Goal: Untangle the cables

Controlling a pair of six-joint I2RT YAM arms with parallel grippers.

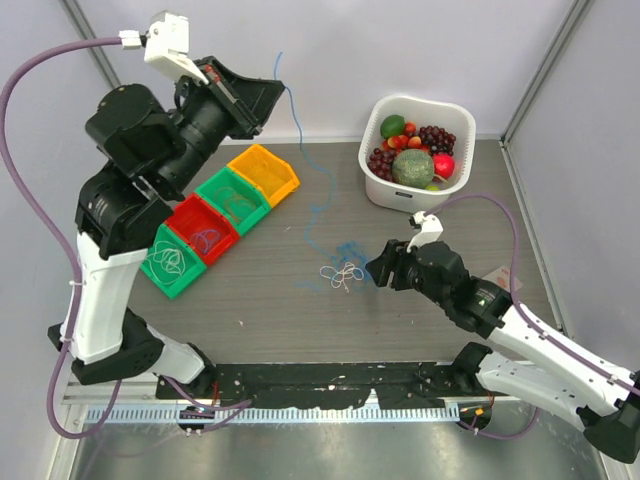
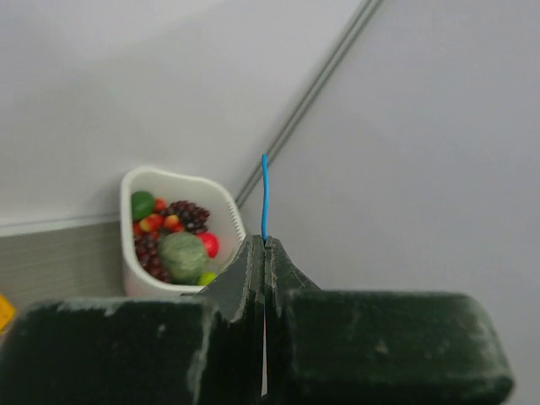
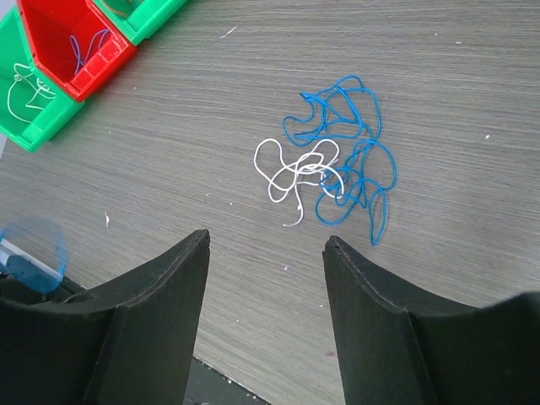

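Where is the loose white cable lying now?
In the top view, the white cable lies mid-table, touching the blue cable, just left of the right gripper.

This looks like a robotics lab test cell: two white-and-black robot arms (image 1: 100, 290) are mounted at the near edge of a grey wood-grain table (image 1: 250, 300), which is boxed in by plain pale panel walls (image 1: 450, 50) on metal frame posts (image 1: 545, 65). Staged props lie on it: small green, red and orange plastic bins (image 1: 232, 200), a white plastic basket (image 1: 395, 195) of fruit (image 1: 412, 167), and thin blue and white cables (image 3: 325, 179).
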